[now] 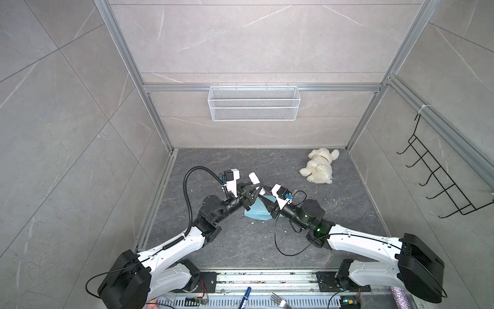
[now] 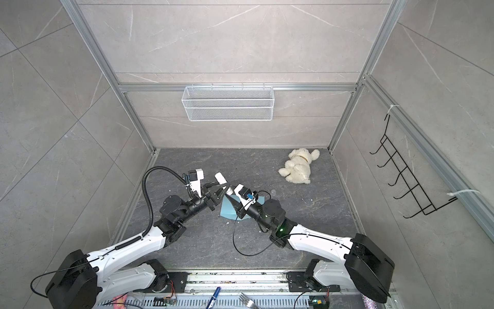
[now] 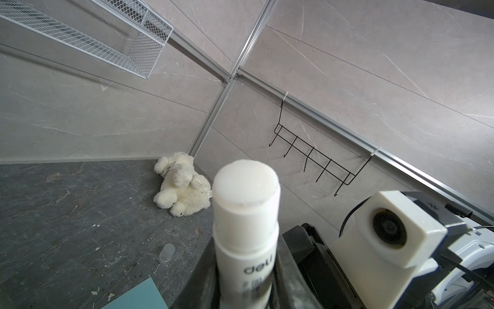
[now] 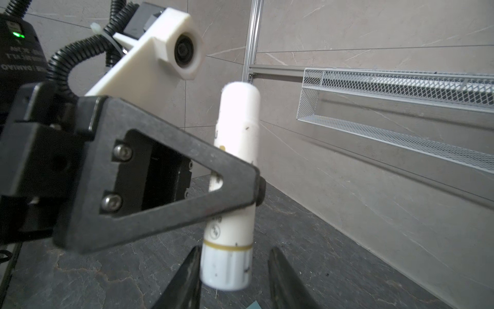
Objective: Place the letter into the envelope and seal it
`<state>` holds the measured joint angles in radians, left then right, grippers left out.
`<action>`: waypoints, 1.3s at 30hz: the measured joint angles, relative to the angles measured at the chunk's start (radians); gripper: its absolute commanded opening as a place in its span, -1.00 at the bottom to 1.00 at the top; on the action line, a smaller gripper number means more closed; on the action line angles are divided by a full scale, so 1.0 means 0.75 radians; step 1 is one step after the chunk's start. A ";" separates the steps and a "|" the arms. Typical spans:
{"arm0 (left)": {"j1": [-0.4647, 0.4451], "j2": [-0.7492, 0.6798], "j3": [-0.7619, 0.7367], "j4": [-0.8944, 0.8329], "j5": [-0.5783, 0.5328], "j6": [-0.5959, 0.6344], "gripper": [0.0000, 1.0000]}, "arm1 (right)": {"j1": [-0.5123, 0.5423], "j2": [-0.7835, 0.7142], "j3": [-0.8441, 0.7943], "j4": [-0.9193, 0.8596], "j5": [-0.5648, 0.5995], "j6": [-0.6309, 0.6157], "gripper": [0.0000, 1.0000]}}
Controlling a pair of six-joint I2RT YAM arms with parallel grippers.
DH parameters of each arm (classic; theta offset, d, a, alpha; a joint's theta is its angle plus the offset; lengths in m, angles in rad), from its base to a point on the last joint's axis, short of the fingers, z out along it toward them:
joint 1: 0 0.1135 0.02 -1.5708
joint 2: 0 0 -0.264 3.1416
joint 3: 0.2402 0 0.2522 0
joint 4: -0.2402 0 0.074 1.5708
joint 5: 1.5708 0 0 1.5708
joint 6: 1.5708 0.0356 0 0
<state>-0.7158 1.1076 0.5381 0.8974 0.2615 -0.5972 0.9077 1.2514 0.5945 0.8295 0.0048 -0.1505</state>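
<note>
The light blue envelope [image 1: 255,212] [image 2: 227,208] lies flat on the dark tabletop under both grippers; a corner of it shows in the left wrist view [image 3: 139,295]. The letter does not show in any view. My left gripper [image 1: 252,188] [image 3: 246,278] is shut on a white glue stick [image 3: 246,214] [image 4: 238,128] and holds it tilted above the envelope. My right gripper [image 1: 263,195] [image 4: 234,256] straddles the stick's ribbed lower end. One finger touches that end and the other stands apart from it, so the jaws are open.
A clear cap [image 3: 167,252] lies on the table beyond the envelope. A white plush toy [image 1: 319,166] sits at the back right. A white wire basket [image 1: 254,103] hangs on the back wall and a black hook rack [image 1: 438,184] on the right wall.
</note>
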 measured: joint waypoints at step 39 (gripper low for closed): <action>0.010 -0.035 0.000 0.066 0.023 0.003 -1.00 | -0.419 0.353 0.148 0.546 -1.195 1.288 -0.17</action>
<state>-0.7082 1.0817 0.5381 0.9470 0.2787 -0.5953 0.5934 1.5162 0.7052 1.2388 -0.8913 0.8154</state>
